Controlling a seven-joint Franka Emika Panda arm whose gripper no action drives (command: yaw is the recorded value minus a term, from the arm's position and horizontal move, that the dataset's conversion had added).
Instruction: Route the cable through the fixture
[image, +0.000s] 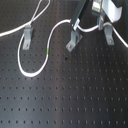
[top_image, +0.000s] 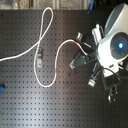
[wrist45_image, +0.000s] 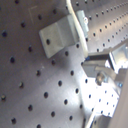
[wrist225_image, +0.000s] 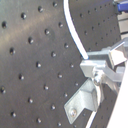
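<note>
A black perforated board (image: 75, 95) fills both exterior views, carrying three small grey metal clips. Taking the middle clip (image: 73, 41) as the landmark: the white cable (image: 22, 60) enters from the first exterior view's left, runs through the left clip (image: 27, 36), sags into a wide loop below it, and climbs past a small green band (image: 47, 51) to arch over towards the middle clip. In the second exterior view the cable's red band (top_image: 75, 43) lies just above the middle clip (top_image: 77, 63). A loop of the white cable (top_image: 47, 20) sits up beyond the left clip. The gripper (image: 80, 17) is at the right-hand clip with the cable at its fingers; how far it is open cannot be told. The third clip (image: 108, 36) stands to the first exterior view's right of the middle clip.
</note>
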